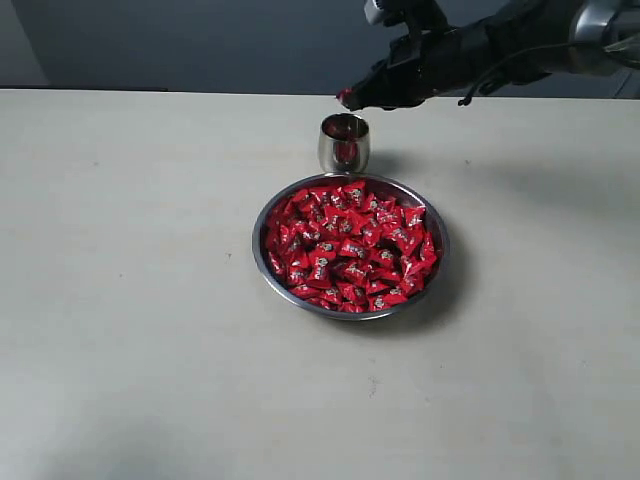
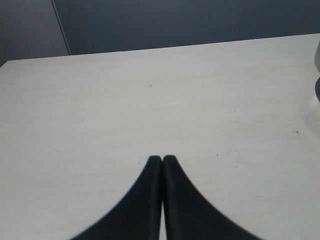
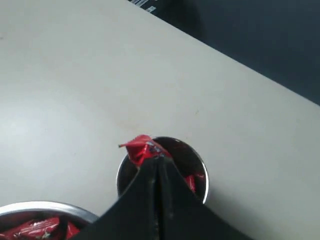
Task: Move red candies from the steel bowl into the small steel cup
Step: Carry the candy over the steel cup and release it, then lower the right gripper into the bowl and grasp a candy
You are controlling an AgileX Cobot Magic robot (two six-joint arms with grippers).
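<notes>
The steel bowl (image 1: 268, 262) sits mid-table, heaped with red candies (image 1: 350, 245). Just behind it stands the small steel cup (image 1: 344, 142), with red showing inside it (image 3: 196, 180). My right gripper (image 1: 347, 98) hangs just above the cup's mouth, shut on one red candy (image 3: 141, 149) that sticks out past its tips (image 3: 159, 160). A piece of the bowl's rim (image 3: 45, 207) shows in the right wrist view. My left gripper (image 2: 162, 159) is shut and empty over bare table; it does not show in the exterior view.
The pale tabletop (image 1: 130, 280) spreads wide on every side of the bowl. A dark wall (image 1: 200, 40) runs behind the table's far edge. A pale and dark object (image 2: 317, 75) pokes in at the edge of the left wrist view.
</notes>
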